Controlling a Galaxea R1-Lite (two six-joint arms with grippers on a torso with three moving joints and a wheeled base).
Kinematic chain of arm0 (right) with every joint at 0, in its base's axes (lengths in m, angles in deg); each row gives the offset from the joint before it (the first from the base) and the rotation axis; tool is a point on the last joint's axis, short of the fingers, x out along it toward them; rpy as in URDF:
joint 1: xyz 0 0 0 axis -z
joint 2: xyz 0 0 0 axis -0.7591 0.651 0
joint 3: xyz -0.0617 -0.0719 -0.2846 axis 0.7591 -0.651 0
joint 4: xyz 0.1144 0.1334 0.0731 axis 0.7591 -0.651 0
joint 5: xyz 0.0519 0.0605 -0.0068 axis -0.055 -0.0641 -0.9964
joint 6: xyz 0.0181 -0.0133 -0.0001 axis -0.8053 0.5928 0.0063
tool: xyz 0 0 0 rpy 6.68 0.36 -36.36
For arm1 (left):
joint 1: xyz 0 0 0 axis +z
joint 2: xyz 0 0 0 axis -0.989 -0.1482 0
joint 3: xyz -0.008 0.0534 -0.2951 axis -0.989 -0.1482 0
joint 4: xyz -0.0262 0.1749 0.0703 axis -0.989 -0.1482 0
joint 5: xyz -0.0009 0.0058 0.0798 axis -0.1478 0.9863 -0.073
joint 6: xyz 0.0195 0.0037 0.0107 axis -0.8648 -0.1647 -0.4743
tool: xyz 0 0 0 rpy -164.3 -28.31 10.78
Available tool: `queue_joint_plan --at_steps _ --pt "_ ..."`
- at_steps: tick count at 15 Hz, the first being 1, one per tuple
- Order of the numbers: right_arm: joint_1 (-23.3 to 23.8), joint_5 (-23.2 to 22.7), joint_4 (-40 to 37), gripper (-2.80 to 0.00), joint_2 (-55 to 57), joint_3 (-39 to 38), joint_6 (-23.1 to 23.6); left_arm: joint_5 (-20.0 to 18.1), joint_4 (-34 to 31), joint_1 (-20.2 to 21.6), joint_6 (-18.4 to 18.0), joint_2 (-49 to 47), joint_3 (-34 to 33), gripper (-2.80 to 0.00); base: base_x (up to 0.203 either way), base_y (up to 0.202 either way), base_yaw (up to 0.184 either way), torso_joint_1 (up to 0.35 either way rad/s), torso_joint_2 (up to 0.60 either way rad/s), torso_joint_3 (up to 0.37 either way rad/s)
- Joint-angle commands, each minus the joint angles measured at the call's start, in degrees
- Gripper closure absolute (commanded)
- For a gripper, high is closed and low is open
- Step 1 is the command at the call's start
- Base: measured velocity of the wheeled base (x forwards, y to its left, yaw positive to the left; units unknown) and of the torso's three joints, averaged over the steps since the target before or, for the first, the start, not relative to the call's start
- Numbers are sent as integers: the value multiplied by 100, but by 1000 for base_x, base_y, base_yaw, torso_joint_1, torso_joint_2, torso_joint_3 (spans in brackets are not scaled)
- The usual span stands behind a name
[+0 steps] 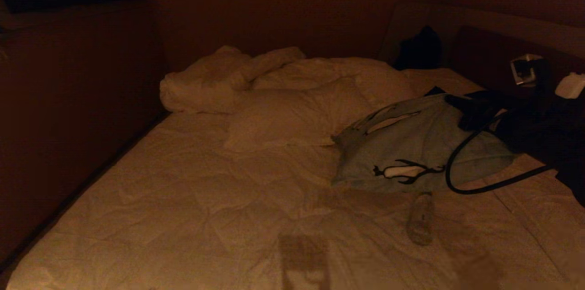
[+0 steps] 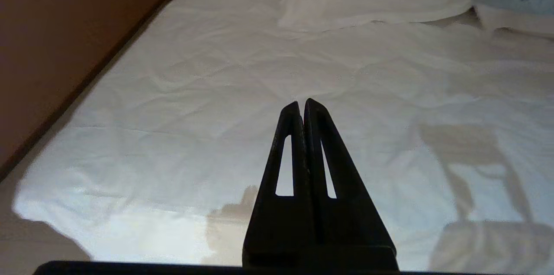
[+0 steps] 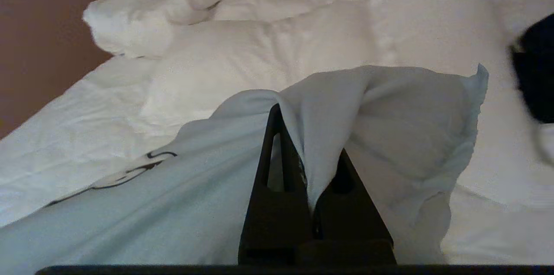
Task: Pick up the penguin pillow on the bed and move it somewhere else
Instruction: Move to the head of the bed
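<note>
Wide bed with rumpled cream-white quilted duvet (image 1: 192, 198); long light grey-blue penguin-print pillow (image 1: 411, 144) on its right half, one end lifted. Right gripper (image 3: 303, 153) clamped on a pinched fold of the pillow, arm reaching in from the right. Left gripper (image 2: 302, 108) closed, empty, above bare duvet.

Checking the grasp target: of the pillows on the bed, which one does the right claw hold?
The penguin pillow, light grey-blue with black-and-white penguins; its fabric is pinched in the shut right claw. The plain white pillow beside it lies untouched.
</note>
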Motion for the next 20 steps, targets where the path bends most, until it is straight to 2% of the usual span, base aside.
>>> queue_joint_plan --at_steps 1,16,20 --pt "25 -6 34 0 11 13 -6 2 0 1 0 -2 0 0 0 -195 2 -1 4 2" --pt "83 -24 37 0 25 31 -6 2 0 1 27 -2 0 0 0 -194 0 1 3 2" --pt "251 -33 28 0 55 110 -15 2 -9 1 35 -2 0 0 0 -192 2 0 4 2"
